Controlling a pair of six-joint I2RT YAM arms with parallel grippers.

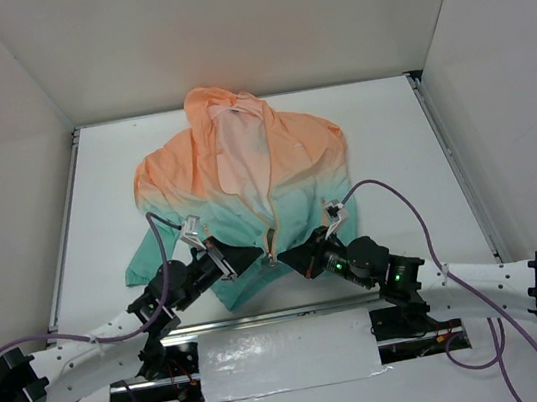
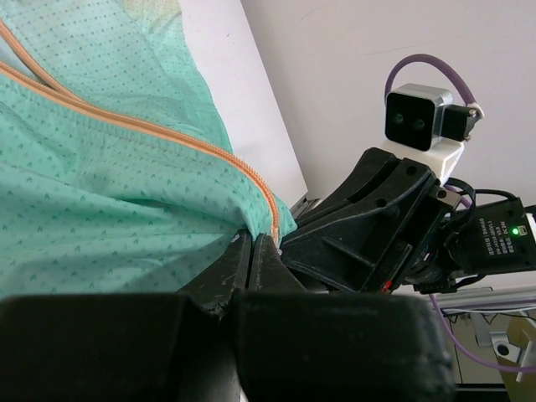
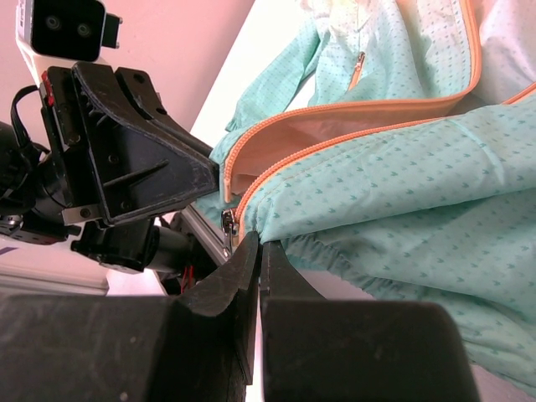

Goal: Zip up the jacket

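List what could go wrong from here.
1. The zipper gapes at the hem, so its free end may miss the slider.
2. The left gripper and right gripper each pinch only a thin edge of the jacket, which may slip out.
3. The grippers sit nose to nose and may collide.

One jacket (image 1: pixel 245 179) lies on one table (image 1: pixel 391 142), with one hood (image 1: pixel 213 103), one front zipper (image 1: pixel 271 216) and two pocket zips (image 3: pixel 358 71) in sight. There are two arms: the left arm (image 1: pixel 89 349) and the right arm (image 1: pixel 482 275). Grippers number two – the left gripper (image 1: pixel 254 255) and the right gripper (image 1: pixel 287 257). Two wrist cameras show – the left camera (image 1: pixel 190 233) and the right camera (image 1: pixel 336 213). Two purple cables run, the left cable (image 1: pixel 156 240) and the right cable (image 1: pixel 388 188).
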